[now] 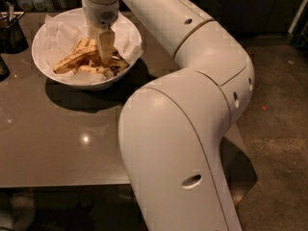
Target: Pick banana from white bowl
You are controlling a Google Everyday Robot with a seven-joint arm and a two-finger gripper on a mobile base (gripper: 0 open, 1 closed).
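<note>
The white bowl (48, 69) with crinkled white paper lining stands on the table at the upper left. Several brown-speckled bananas lie in it. The longest banana (72, 60) lies slanted on the left side of the pile. My gripper (106, 49) points straight down into the bowl, its tip among the bananas just right of the long banana's upper end. It hides part of the pile. My white arm reaches from the lower right across the frame to the bowl.
A dark container (12, 32) stands at the left edge beside the bowl, and another dark object (2, 69) sits below it. The grey table (62, 143) ends at a front edge near the bottom. The floor (279, 105) lies to the right.
</note>
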